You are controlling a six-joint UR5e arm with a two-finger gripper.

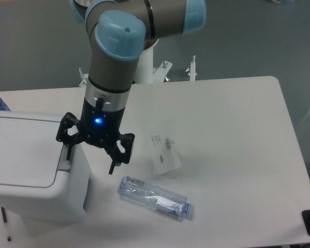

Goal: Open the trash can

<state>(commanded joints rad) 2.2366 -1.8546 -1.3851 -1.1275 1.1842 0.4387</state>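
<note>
A: Fingers?
B: The gripper [91, 154] is hanging with fingers [115, 160] spread wide, gripping nothing; the left one is touching or overlapping the grey tab.
A: Bin?
B: The trash can [31, 165] is sitting lower left, lid down.

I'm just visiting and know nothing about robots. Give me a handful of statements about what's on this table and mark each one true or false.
1. The trash can has its lid down. True.
2. The plastic bottle stands upright. False: it lies on its side on the table.
3. The gripper hangs over the trash can's right edge, near the grey tab. True.
4. The gripper is holding the bottle. False: its fingers are spread and hold nothing.
5. A small clear plastic piece lies beyond the bottle. True.
6. The bottle is inside the trash can. False: it lies on the table, to the right of it.
</note>
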